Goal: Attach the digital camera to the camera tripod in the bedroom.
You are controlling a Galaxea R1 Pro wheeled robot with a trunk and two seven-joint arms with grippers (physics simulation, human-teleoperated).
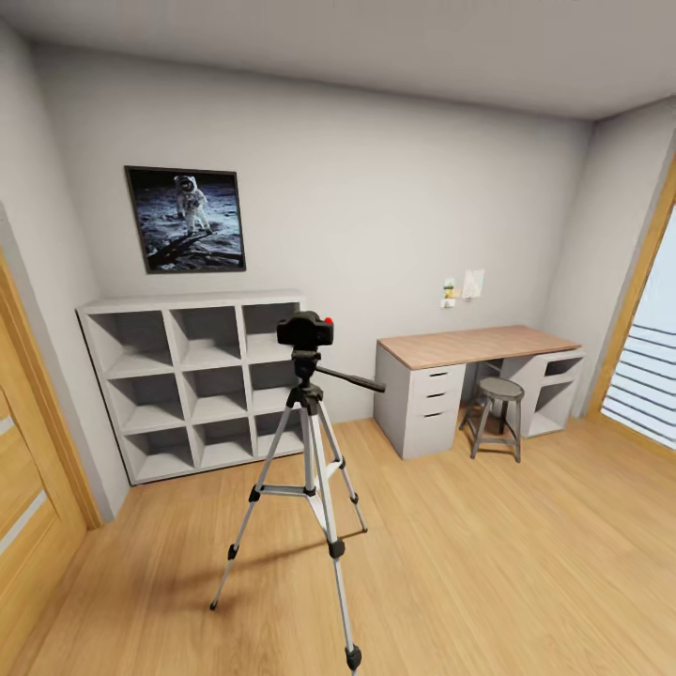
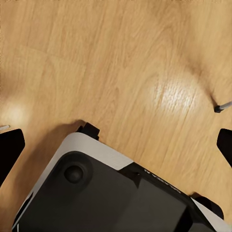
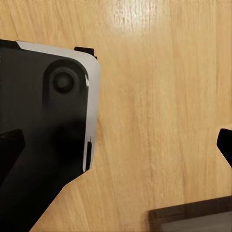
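The digital camera [image 1: 305,330] sits on the head of the camera tripod [image 1: 310,451], mid-floor before the cube shelf [image 1: 197,380], apparently already mounted. Both pincers hang over the plank floor [image 2: 121,58], fingers spread, holding nothing.

A light wooden plank floor [image 1: 488,573] is seen across the bedroom. The camera tripod [image 1: 310,469] is stood on it near the middle, its three black feet planted on the planks. Against the far wall, a grey-white cube shelf [image 1: 188,385] and a wood-topped desk [image 1: 479,371] are set on the floor, with a round stool [image 1: 496,413] placed just beside the desk.
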